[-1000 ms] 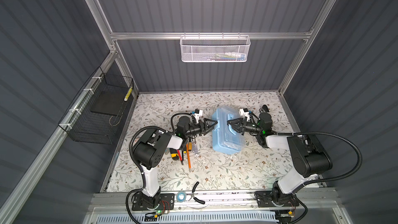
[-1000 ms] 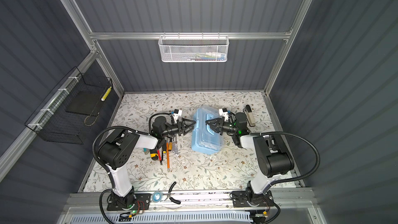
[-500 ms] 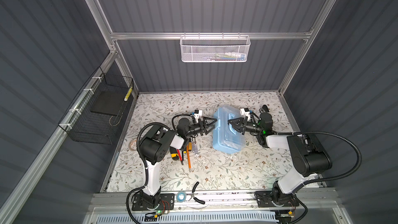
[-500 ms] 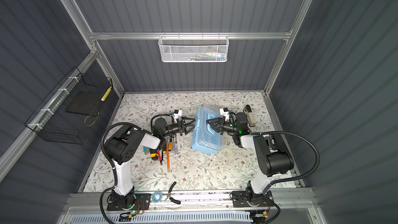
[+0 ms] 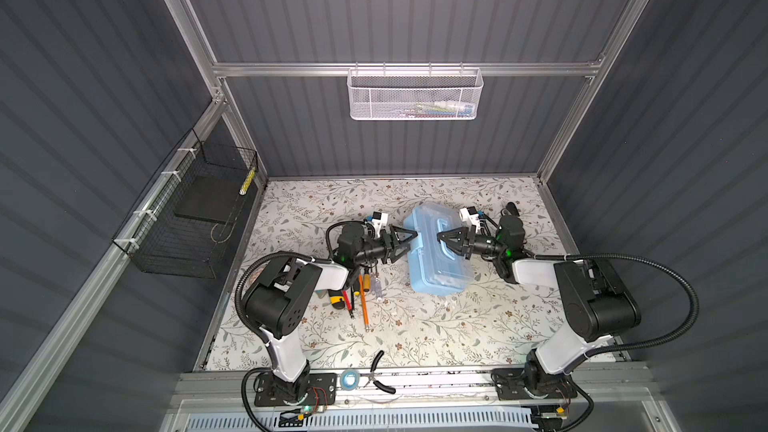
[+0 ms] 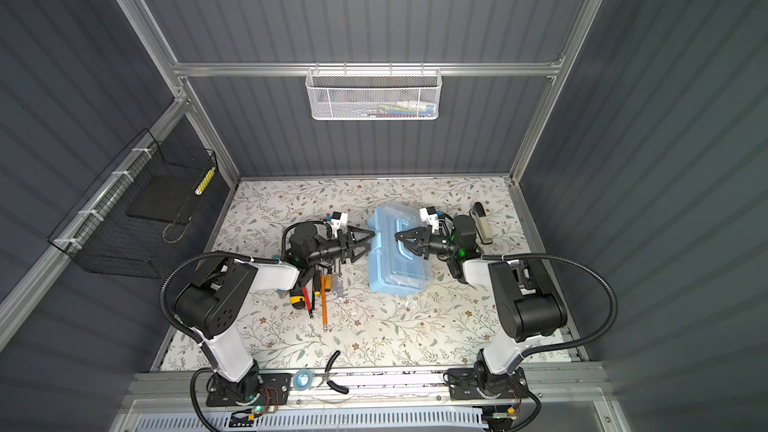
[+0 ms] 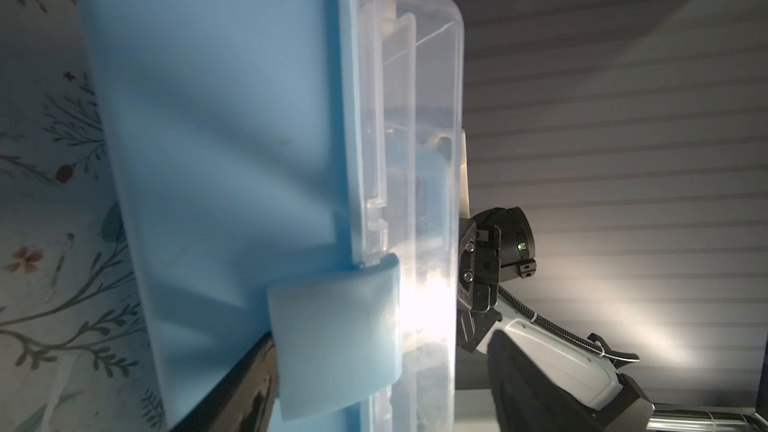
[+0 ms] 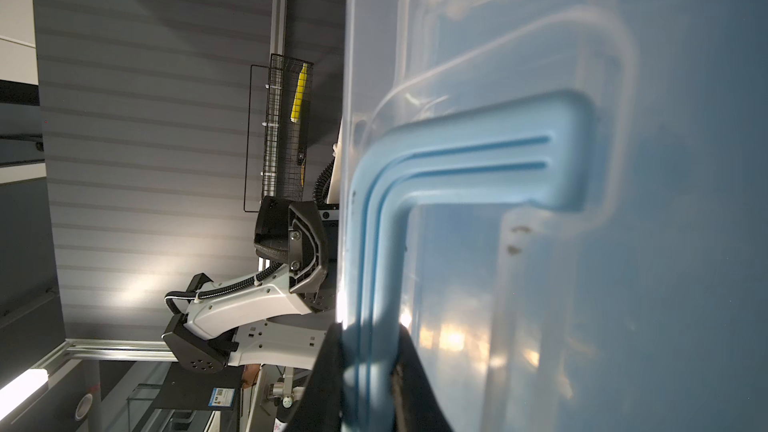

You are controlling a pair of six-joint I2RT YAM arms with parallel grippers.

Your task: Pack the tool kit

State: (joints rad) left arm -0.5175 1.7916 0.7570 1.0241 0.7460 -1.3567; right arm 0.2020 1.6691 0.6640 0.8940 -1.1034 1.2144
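Note:
A light blue tool box [image 5: 436, 261] with a clear lid lies in the middle of the floral table in both top views. My right gripper [image 5: 444, 243] is shut on its blue handle [image 8: 457, 168], which runs between the two fingers [image 8: 324, 388]. At the box's left side my left gripper [image 5: 409, 245] stands open. One of its fingers [image 7: 232, 388] lies against the blue latch [image 7: 336, 342]; the other is past the lid's edge. Loose screwdrivers [image 5: 362, 290] lie left of the box, under the left arm.
Black pliers [image 5: 380, 371] and a tape roll [image 5: 350, 379] lie at the front edge. A grey tool [image 6: 482, 224] lies at the back right. A white mesh basket [image 5: 415, 95] hangs on the back wall and a black wire basket [image 5: 187, 218] on the left wall.
The left arm's elbow shifted slightly. Both grippers and the tool box stay almost where they were.

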